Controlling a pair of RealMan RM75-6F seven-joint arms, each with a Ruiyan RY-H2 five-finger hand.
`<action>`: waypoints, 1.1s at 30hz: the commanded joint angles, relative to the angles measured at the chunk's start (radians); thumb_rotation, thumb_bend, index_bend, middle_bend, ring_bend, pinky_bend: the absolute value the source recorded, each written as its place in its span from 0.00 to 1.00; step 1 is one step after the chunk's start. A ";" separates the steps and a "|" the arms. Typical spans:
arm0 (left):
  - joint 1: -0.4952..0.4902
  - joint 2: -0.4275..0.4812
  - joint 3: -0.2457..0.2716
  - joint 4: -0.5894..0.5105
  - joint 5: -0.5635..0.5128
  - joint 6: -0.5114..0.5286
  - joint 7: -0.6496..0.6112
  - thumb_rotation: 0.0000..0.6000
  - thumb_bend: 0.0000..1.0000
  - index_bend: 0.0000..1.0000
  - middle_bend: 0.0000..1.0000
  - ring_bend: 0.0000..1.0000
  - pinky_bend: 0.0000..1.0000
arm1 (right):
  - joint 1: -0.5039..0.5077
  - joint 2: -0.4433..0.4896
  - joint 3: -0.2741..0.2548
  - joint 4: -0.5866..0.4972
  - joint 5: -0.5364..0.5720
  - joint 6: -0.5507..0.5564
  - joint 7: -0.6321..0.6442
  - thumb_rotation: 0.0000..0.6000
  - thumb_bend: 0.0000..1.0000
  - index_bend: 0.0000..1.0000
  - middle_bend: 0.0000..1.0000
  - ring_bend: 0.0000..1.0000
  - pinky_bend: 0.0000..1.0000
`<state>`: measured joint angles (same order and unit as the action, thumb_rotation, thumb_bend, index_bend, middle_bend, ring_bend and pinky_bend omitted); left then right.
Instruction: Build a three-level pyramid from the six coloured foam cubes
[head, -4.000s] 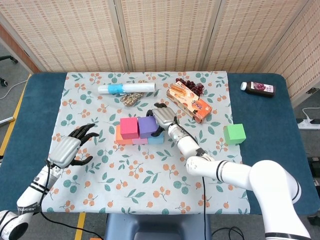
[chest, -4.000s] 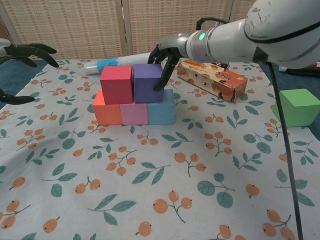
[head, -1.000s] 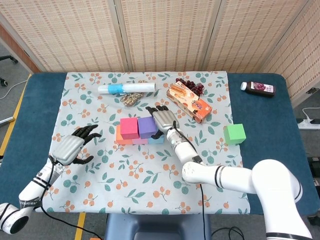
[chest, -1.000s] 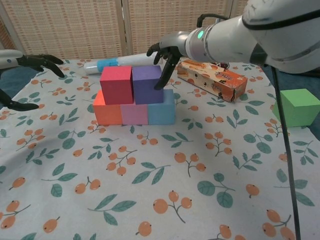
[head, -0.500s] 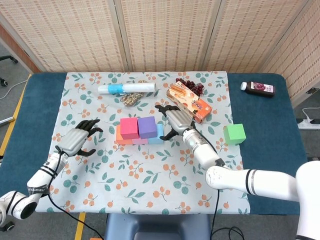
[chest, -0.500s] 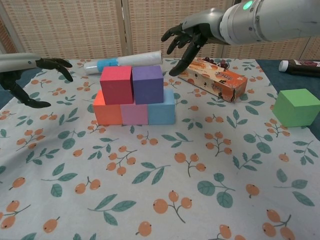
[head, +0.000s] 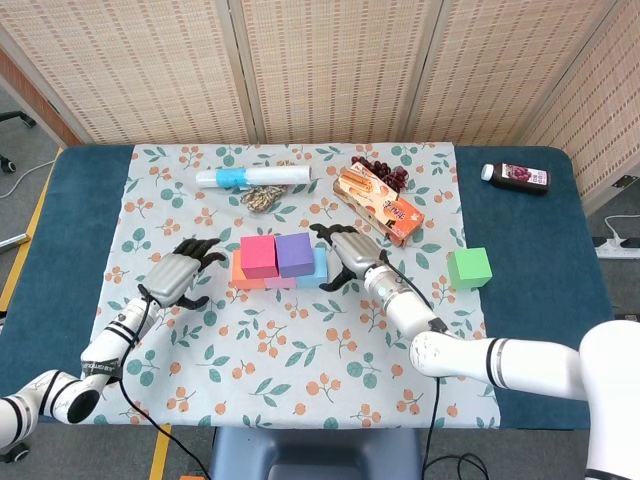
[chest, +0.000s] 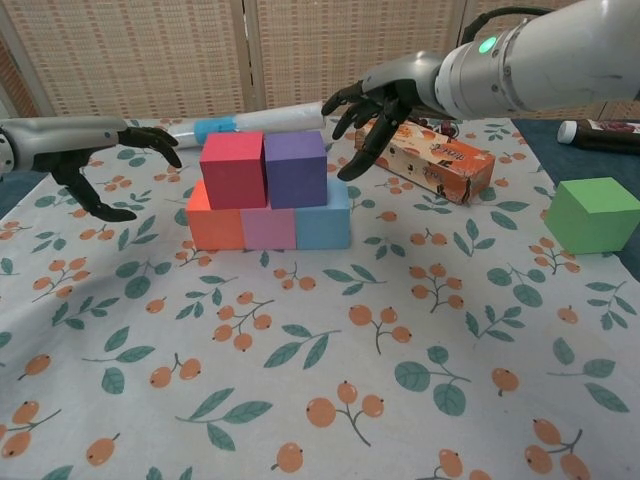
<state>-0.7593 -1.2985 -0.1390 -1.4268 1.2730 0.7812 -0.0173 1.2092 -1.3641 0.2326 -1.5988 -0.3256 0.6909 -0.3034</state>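
Bright, even light; soft shadows; sharp focus.

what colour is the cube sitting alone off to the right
Green; the chest view shows it best.

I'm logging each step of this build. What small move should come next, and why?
Probably move both hands in toward the sides of the stack. Five cubes are stacked in two levels, the red cube and purple cube on top; the green one sits alone to the side, and both hands are empty.

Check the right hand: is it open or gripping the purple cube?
Open. The right hand hovers beside the purple cube with fingers spread and a visible gap, holding nothing; the cube sits free on the top row.
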 joint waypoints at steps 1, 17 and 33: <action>-0.003 -0.005 -0.003 0.002 -0.007 -0.001 0.004 1.00 0.29 0.17 0.00 0.00 0.00 | 0.000 -0.002 -0.003 0.003 -0.004 -0.002 0.005 1.00 0.11 0.00 0.13 0.00 0.00; -0.044 -0.035 -0.006 0.026 -0.033 -0.025 0.055 1.00 0.29 0.17 0.00 0.00 0.00 | 0.023 -0.035 -0.022 0.030 -0.021 -0.029 0.053 1.00 0.11 0.00 0.13 0.00 0.00; -0.060 -0.038 0.007 0.034 -0.025 -0.037 0.057 1.00 0.29 0.18 0.00 0.00 0.00 | 0.017 -0.017 -0.050 -0.004 -0.035 0.001 0.065 1.00 0.11 0.00 0.13 0.00 0.00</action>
<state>-0.8192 -1.3361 -0.1325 -1.3931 1.2475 0.7443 0.0400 1.2259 -1.3806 0.1832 -1.6029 -0.3599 0.6915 -0.2384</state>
